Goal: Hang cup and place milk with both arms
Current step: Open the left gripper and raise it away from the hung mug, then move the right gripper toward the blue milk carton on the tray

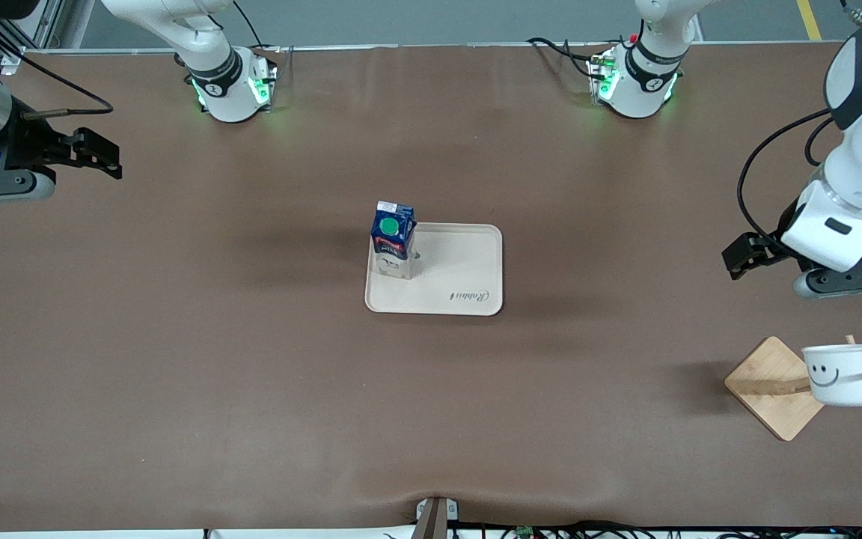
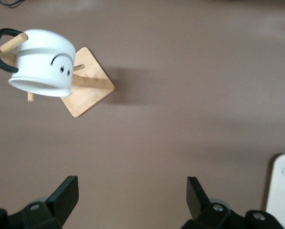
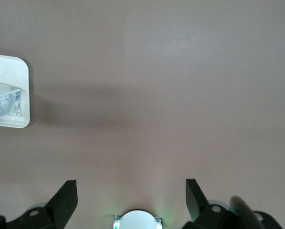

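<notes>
The milk (image 1: 392, 236), a dark-blue carton with a green cap, stands upright on a beige tray (image 1: 461, 269) in the middle of the table; the right wrist view catches its white lower part (image 3: 3, 102). The cup (image 1: 842, 374), white with a smiley face and black handle, hangs by its handle on a peg of a wooden rack (image 1: 764, 385) toward the left arm's end; the left wrist view shows the cup (image 2: 42, 67) too. My left gripper (image 1: 738, 258) (image 2: 133, 188) is open over bare table beside the rack. My right gripper (image 1: 111, 159) (image 3: 131, 191) is open over the right arm's end.
The rack's square wooden base (image 2: 87, 93) sits near the table's edge. A corner of the tray (image 2: 283, 191) shows in the left wrist view. Both arm bases (image 1: 233, 86) (image 1: 637, 82) stand along the edge farthest from the front camera. Cables run along the nearest edge.
</notes>
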`<act>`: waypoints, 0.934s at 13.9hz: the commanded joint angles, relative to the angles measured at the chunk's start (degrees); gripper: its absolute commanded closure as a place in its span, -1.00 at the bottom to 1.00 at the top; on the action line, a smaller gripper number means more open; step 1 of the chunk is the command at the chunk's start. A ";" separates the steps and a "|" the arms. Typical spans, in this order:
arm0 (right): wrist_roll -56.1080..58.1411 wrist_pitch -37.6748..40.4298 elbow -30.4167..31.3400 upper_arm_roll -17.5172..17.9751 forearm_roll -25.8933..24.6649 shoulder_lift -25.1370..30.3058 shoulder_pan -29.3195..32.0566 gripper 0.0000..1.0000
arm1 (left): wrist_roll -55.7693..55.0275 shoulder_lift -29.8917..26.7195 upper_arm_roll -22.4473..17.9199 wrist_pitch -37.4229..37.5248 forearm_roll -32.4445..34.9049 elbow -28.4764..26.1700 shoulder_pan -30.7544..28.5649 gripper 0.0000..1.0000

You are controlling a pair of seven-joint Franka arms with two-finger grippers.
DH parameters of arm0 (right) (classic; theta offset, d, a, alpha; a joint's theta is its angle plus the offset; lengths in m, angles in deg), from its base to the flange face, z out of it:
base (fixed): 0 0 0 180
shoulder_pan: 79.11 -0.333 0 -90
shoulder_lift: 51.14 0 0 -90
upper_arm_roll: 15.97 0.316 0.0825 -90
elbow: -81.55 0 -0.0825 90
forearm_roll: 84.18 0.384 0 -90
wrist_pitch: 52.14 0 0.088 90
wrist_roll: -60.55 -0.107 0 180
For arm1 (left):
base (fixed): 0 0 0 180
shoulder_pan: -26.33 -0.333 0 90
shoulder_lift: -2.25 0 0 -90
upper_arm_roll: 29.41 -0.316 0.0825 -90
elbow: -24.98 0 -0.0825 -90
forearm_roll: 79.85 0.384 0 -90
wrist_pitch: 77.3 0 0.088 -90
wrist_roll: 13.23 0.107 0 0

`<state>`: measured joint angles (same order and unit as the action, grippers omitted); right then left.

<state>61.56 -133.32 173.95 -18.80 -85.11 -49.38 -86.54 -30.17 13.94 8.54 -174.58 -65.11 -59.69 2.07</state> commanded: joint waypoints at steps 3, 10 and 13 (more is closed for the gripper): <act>-0.13 1.38 -1.09 0.10 -0.13 -3.51 0.23 -1.00 | 5.15 -4.57 -11.81 5.52 -5.49 1.53 11.13 -1.00; -4.84 -3.54 -1.35 0.10 8.66 -7.29 -6.95 -1.00 | 9.65 -11.77 -30.37 7.46 -14.30 -3.83 25.99 -1.00; -20.66 -4.51 -1.35 0.19 8.92 -8.69 -13.72 -1.00 | 9.65 -14.93 -34.60 6.58 -13.86 -8.04 29.78 -1.00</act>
<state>48.02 -137.87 173.87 -18.28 -76.63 -56.67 -96.76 -21.29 2.77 -23.30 -167.12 -78.34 -63.29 29.58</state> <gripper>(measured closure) 0.000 0.000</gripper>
